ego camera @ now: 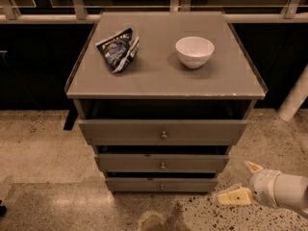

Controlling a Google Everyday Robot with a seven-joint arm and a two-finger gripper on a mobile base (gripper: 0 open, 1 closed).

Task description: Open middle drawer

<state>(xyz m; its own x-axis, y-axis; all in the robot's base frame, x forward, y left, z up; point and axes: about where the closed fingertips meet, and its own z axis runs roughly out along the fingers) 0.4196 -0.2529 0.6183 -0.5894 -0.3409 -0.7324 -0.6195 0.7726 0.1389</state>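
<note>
The middle drawer (183, 163) is the grey-brown front of middling width in a three-drawer cabinet, with a small round knob (162, 166) at its centre. It stands between the wider top drawer (202, 132) and the narrower bottom drawer (139, 184). A dark gap shows above each front. My gripper (243, 182) is low at the right, in front of the cabinet's lower right corner. It is open and empty, with its yellowish fingertips (234, 196) pointing left. It is apart from the drawer, right of and below the knob.
On the cabinet top (159, 76) lie a crumpled blue chip bag (118, 49) and a white bowl (194, 51). A railing and dark glass run behind the cabinet. A white post (294, 100) stands at the right. Speckled floor surrounds the cabinet.
</note>
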